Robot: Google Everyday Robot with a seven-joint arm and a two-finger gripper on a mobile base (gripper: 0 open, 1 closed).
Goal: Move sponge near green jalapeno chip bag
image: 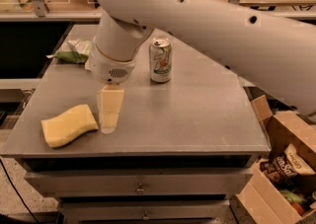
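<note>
We find the task barely begun. The sponge point(69, 125) lies flat on the counter point(197, 109) in the lower left of the frame, close to the front edge. The green jalapeno chip bag point(74, 53) lies in the upper left, at the far left edge of the counter, partly hidden behind the arm's point(207, 25) wrist. The two are well apart, so the move itself is not yet done.

The tool point(108, 125) points down at a slant just to the right of the sponge, its tip low over the counter or touching it; we cannot tell which. It sits beside the sponge, not around it, and carries nothing. Whether it is released or clenched we cannot tell from this view.

As we judge it, everything that matters is left: getting the tool onto the sponge, taking hold, carrying it up the left side of the counter and setting it down next to the bag. A soda can point(161, 60) stands upright in the upper middle, to the right of that path. A cardboard box point(291, 168) of snacks sits at the lower right, off the counter.
</note>
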